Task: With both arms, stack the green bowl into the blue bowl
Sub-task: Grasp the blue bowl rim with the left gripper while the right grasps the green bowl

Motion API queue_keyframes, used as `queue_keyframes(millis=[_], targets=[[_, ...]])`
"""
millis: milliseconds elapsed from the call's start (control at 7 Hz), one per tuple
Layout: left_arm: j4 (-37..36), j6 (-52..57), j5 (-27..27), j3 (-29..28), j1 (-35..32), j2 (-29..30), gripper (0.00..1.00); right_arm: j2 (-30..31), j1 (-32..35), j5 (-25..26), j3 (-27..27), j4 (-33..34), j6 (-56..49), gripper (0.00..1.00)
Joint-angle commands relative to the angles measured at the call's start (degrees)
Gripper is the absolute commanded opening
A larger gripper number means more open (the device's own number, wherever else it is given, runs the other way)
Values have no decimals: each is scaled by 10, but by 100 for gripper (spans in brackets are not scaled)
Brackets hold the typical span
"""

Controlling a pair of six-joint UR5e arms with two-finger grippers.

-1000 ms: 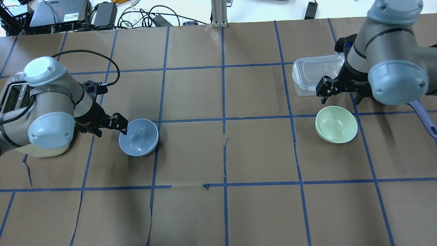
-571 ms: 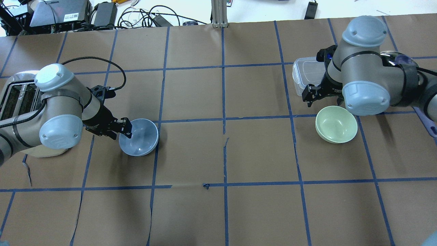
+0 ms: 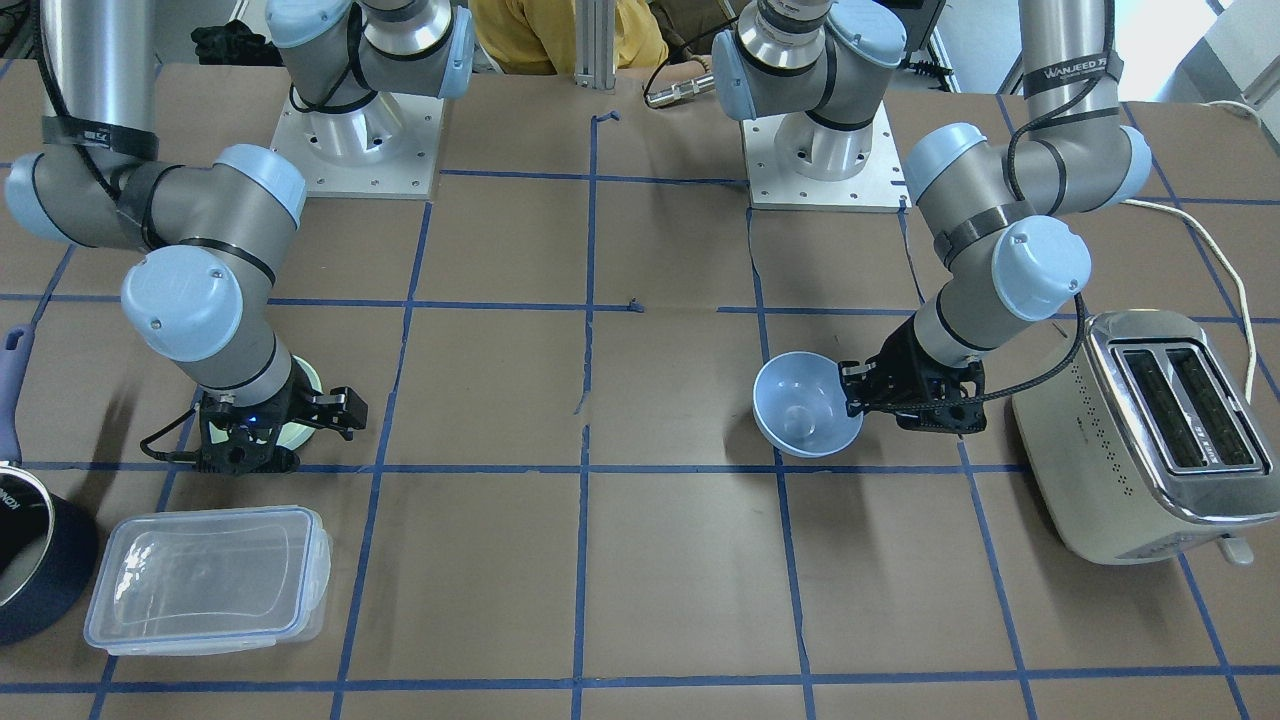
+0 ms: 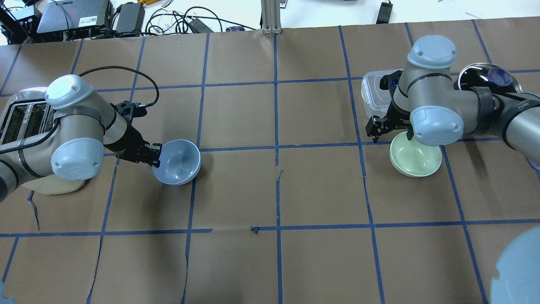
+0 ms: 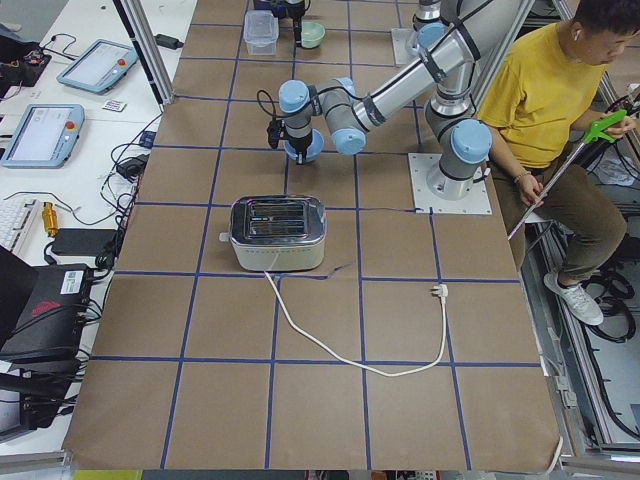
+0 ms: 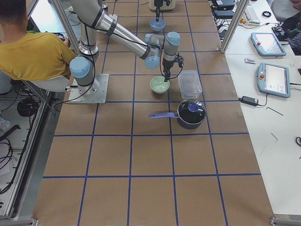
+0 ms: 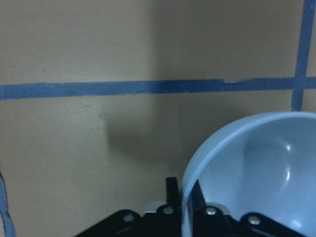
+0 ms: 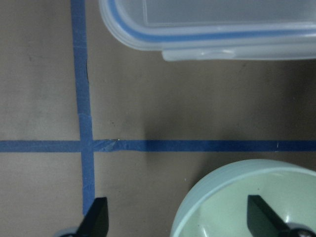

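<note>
Pinching the rim of the tilted blue bowl (image 4: 177, 162) near the toaster (image 4: 17, 120) overhead, the left gripper (image 4: 157, 154) is seen clamped in its wrist view, whereas the right gripper (image 8: 177, 205), plainly visible frontally, is shown by its wrist camera spread astride the rim of the green bowl (image 8: 217, 207), near the clear container (image 8: 222, 19).

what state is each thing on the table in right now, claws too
blue bowl: tilted, rim pinched by the left claw
left claw: shut on the blue bowl's rim
green bowl: upright on the table, not gripped
right claw: open, one finger inside the green bowl, one outside
clear container: lid on
dark pot: lid on
toaster: slots empty, plug lying loose on the table
</note>
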State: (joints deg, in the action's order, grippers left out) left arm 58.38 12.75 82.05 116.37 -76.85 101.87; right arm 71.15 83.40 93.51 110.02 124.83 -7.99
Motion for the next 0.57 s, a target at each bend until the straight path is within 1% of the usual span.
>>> queue_keyframes(millis=[0, 143, 286, 429], targets=[[8, -174, -31, -14, -123, 0, 0, -11, -2, 7, -1, 0, 1, 28], [-50, -281, -31, -18, -205, 10, 0, -11, -3, 9, -1, -6, 8, 0], [-83, -375, -28, -19, -266, 25, 0, -8, -5, 4, -2, -8, 9, 0], [-110, -401, -25, -24, -296, 36, 0, -6, -6, 7, -5, -10, 9, 0]])
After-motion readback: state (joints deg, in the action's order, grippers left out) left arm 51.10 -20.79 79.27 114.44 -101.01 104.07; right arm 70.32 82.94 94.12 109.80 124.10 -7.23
